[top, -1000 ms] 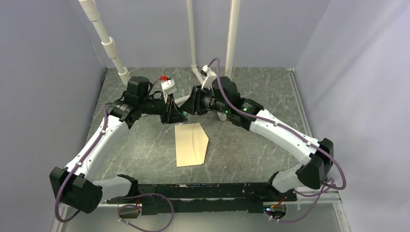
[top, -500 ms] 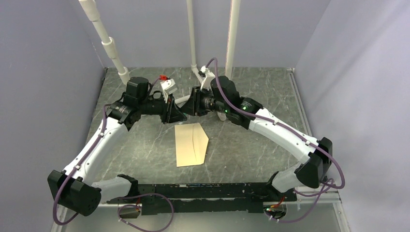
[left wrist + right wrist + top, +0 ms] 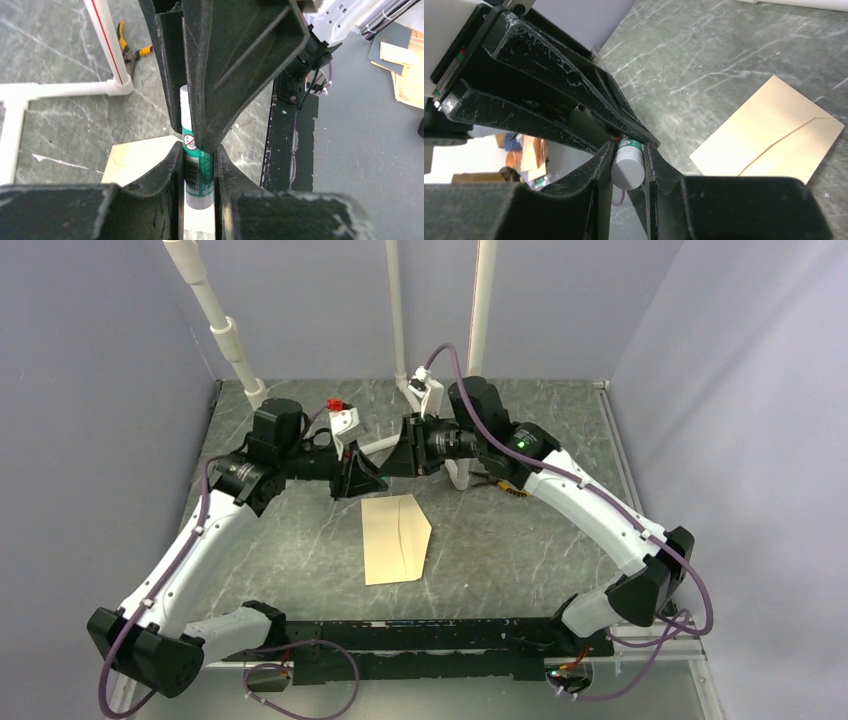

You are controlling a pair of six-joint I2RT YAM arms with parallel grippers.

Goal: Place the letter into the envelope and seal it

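Note:
The tan envelope (image 3: 397,538) lies flat in the middle of the table with its flap open; it also shows in the left wrist view (image 3: 135,160) and the right wrist view (image 3: 769,135). The letter is out of view. My left gripper (image 3: 366,478) and right gripper (image 3: 396,462) meet tip to tip just behind the envelope's far edge, above the table. Both are shut on one green-and-white glue stick (image 3: 196,172). The left gripper (image 3: 197,152) clamps its labelled body. The right gripper (image 3: 628,150) clamps its grey ridged end (image 3: 628,169).
White PVC pipes (image 3: 398,330) rise at the back, and one lies on the table (image 3: 60,90). Yellow-handled pliers (image 3: 127,47) lie near the pipe joint. A black rail (image 3: 440,635) runs along the near edge. Grey walls close in left and right.
The right wrist has risen and swung a little toward the back, and the left arm has shifted slightly left. Both grippers stay joined on the glue stick. The envelope has not moved.

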